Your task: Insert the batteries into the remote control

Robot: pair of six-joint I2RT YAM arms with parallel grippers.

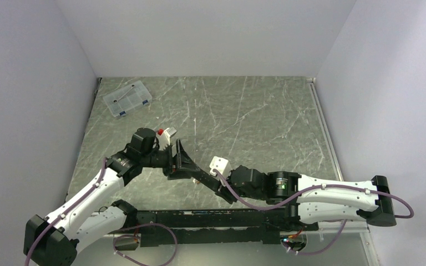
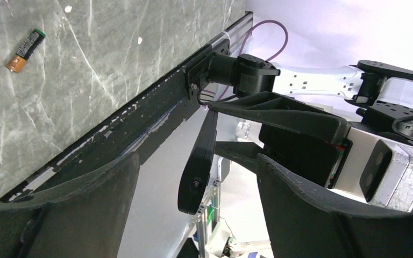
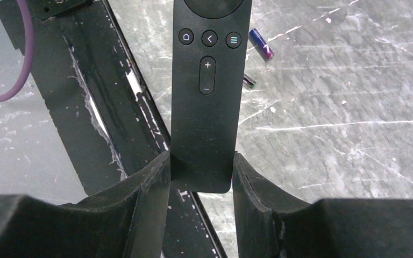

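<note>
A: State of the right gripper (image 3: 201,156)?
B: Clamped on the bottom end of the remote control (image 3: 207,97), held in air by the near edge of the table (image 1: 255,111).
A: And the left gripper (image 2: 198,157)?
B: Spread wide on both sides of the remote control, no contact.
A: Place of the blue-band battery (image 3: 261,44)?
B: Flat on the table, in from the near edge, near the gold-end battery (image 2: 26,51).

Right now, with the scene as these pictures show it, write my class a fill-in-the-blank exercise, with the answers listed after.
The right hand is shut on the ___.
The left hand is ___, holding nothing.
The batteries lie loose on the ___.
The clear box sits at the far ___ corner.
Answers: remote control; open; table; left.
</note>
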